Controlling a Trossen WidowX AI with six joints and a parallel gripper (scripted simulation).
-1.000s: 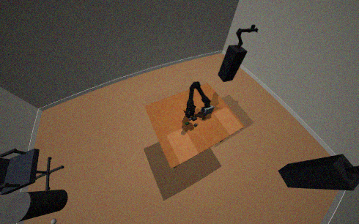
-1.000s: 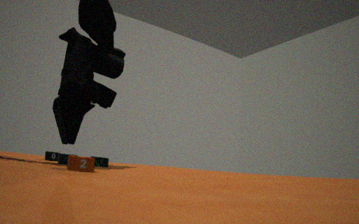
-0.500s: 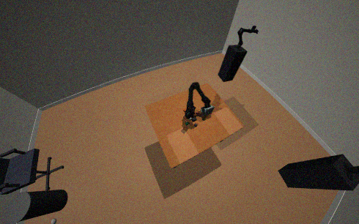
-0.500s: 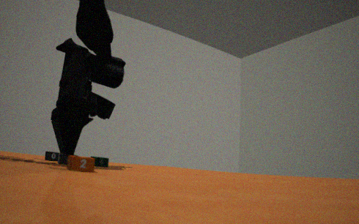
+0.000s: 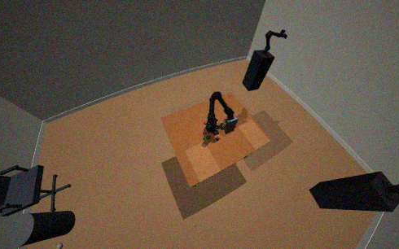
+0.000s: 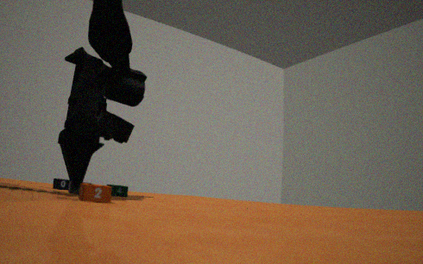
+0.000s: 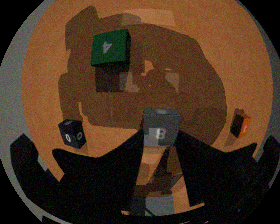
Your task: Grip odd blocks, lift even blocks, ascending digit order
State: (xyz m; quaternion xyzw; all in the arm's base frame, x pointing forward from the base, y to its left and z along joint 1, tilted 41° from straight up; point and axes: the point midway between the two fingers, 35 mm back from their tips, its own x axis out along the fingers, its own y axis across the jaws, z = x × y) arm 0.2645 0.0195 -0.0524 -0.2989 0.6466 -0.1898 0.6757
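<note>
The small grey block, its digit an 8, is pinched between the jaws of the black parallel-jaw gripper near the middle of the orange worktop. The grip step is judged in hand; a release in place is called for if odd, a slight lift if even. The black block marked 0, the orange block marked 2 and the green block are ranged near, apart, and must be left untouched.

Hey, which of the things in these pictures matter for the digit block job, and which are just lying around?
For the job: gripper, shut on the grey block; black block; orange block; green block; table.
Lying about: chair; far stand; near stand; dark cylinder.
</note>
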